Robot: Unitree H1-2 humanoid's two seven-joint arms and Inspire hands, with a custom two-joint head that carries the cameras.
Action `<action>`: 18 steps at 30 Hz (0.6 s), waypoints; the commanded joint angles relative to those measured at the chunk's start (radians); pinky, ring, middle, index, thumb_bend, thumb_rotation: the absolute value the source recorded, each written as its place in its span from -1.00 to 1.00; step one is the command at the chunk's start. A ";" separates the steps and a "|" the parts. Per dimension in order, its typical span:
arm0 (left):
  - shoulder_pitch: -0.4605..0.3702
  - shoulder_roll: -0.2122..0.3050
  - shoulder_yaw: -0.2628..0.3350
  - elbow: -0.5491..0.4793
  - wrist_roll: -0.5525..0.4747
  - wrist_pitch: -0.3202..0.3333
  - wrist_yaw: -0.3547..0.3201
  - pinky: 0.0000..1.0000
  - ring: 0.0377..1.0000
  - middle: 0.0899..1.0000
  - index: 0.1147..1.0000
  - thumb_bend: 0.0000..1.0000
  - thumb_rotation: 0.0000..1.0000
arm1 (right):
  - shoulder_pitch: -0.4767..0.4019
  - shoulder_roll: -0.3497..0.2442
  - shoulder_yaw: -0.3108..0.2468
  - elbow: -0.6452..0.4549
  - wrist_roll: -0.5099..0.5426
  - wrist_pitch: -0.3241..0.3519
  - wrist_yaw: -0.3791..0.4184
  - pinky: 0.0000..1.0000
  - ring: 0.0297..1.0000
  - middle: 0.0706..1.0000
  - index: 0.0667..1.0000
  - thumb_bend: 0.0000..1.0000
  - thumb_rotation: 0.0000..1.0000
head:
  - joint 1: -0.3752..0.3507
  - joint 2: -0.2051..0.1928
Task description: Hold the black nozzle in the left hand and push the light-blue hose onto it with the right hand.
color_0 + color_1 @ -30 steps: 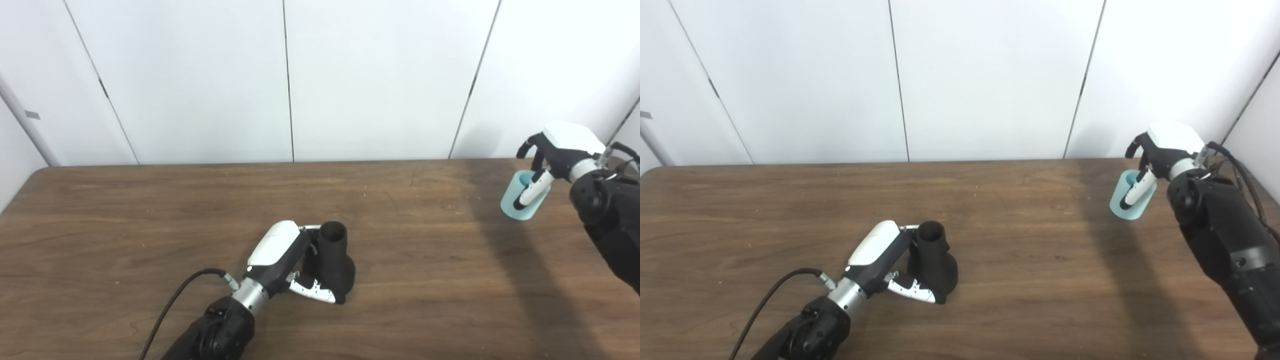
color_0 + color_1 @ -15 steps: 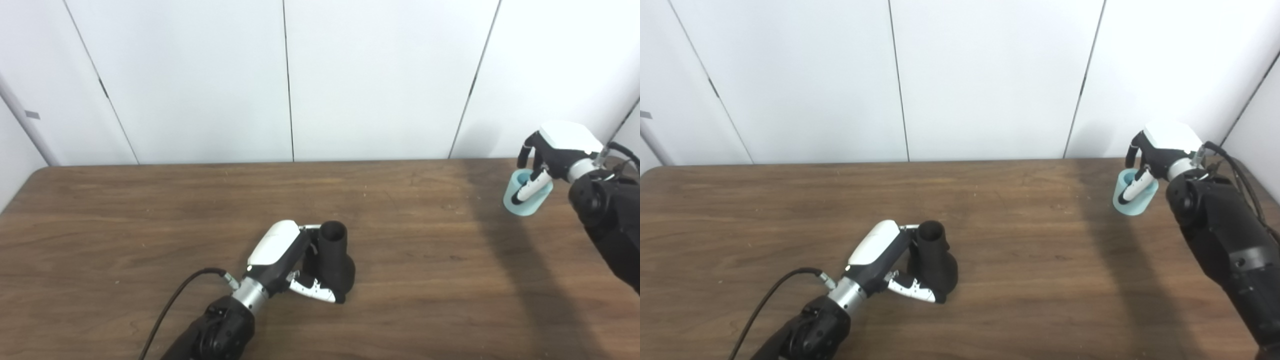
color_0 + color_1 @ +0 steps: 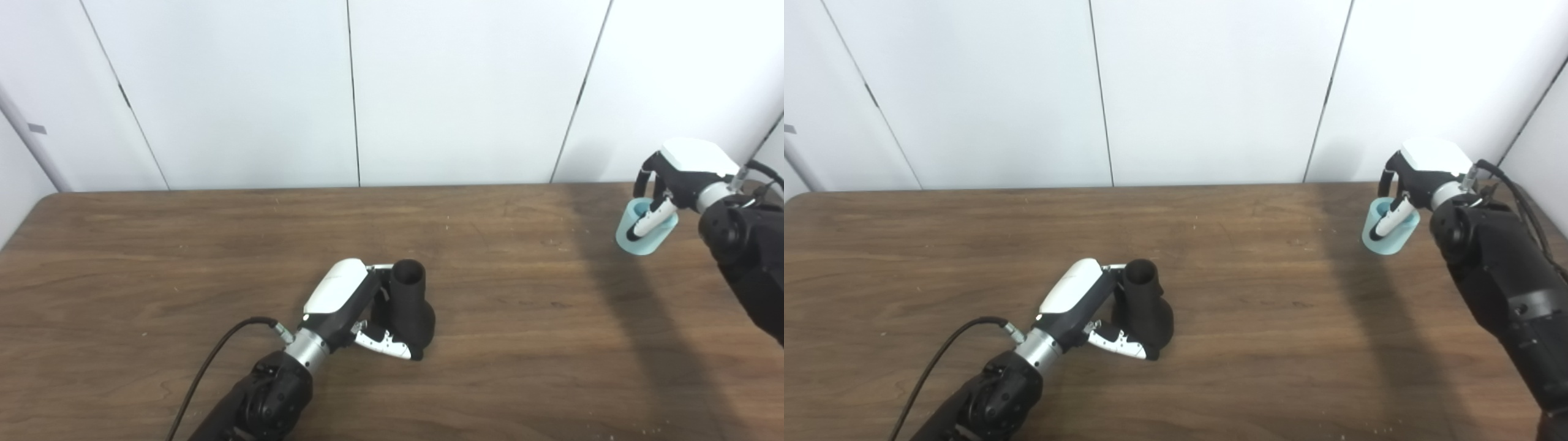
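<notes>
White wall panels close off the far side of a brown wooden desk (image 3: 184, 245), and on that desk, a little left of centre and toward us, stands the nozzle (image 3: 407, 306), upright on its wide base with its narrow open mouth tilted slightly up and away. Our left hand (image 3: 352, 306) is wrapped on it from the left, fingers (image 3: 386, 343) curled round the flared foot and the palm against the neck, so we judge the hold firm enough to brace a push. Well apart, at the far right edge of the desk, our right hand (image 3: 670, 184) pinches the hose (image 3: 640, 226), a short light-blue sleeve, with the thumb across its near outer wall and the fingers behind it; it seems lifted clear of the desk, though we cannot be sure of that. To do this step well, we should carry the hose across until its open end faces the nozzle mouth, line the two axes up before contact, and only then press down along the neck. The hose is already gripped from outside, so we need not shift the grip first. Meanwhile the left hand should resist the push without tipping the nozzle over on its base.
</notes>
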 commanded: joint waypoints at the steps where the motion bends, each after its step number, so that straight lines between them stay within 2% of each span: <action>1: 0.099 0.027 -0.079 0.080 0.042 0.139 -0.194 -0.10 -0.12 -0.15 -0.16 0.04 -0.83 | -0.069 -0.060 -0.019 -0.061 -0.016 0.004 -0.001 -0.83 -0.71 -0.57 -0.11 0.05 -0.73 | -0.001 0.001; 6: 0.098 0.028 -0.080 0.084 0.040 0.135 -0.194 -0.10 -0.12 -0.15 -0.16 0.04 -0.83 | -0.057 -0.055 -0.032 -0.155 -0.008 -0.006 0.014 -0.80 -0.68 -0.53 -0.11 0.05 -0.73 | -0.002 0.003; 9: 0.098 0.028 -0.081 0.085 0.042 0.135 -0.194 -0.10 -0.12 -0.15 -0.16 0.04 -0.83 | -0.050 -0.044 -0.038 -0.261 0.004 -0.011 0.050 -0.77 -0.66 -0.50 -0.11 0.05 -0.73 | -0.002 0.003; 12: 0.096 0.025 -0.082 0.085 0.043 0.137 -0.194 -0.10 -0.12 -0.15 -0.16 0.04 -0.83 | -0.051 -0.027 -0.033 -0.402 0.009 0.001 0.118 -0.73 -0.61 -0.45 -0.11 0.04 -0.74 | -0.004 0.001; 18: 0.088 0.015 -0.087 0.092 0.045 0.144 -0.190 -0.10 -0.13 -0.15 -0.16 0.04 -0.83 | -0.069 0.006 -0.034 -0.575 0.070 -0.027 0.217 -0.68 -0.56 -0.41 -0.10 0.04 -0.74 | 0.002 -0.002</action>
